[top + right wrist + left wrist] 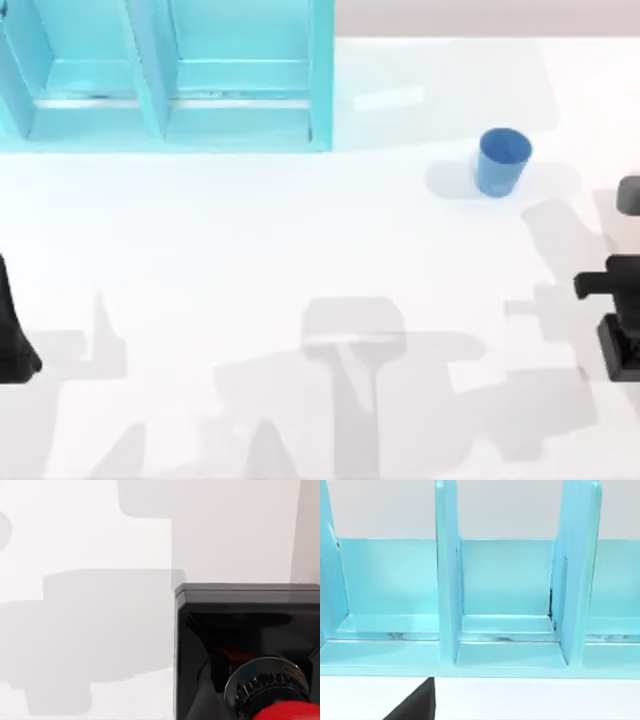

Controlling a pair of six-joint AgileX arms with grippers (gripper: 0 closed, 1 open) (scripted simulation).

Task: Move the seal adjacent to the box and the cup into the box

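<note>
Hovering right above the seal, the right hand seemingly isn't gripping; finger spread unclear

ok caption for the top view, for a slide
Blue cup stands on the white table right of the turquoise box, with both arms at the table's left and right edges.

The white table is a flat, plain surface. Grey shadows lie across it, mostly along its near edge and toward its right edge. A pale wall borders its far edge.
</note>
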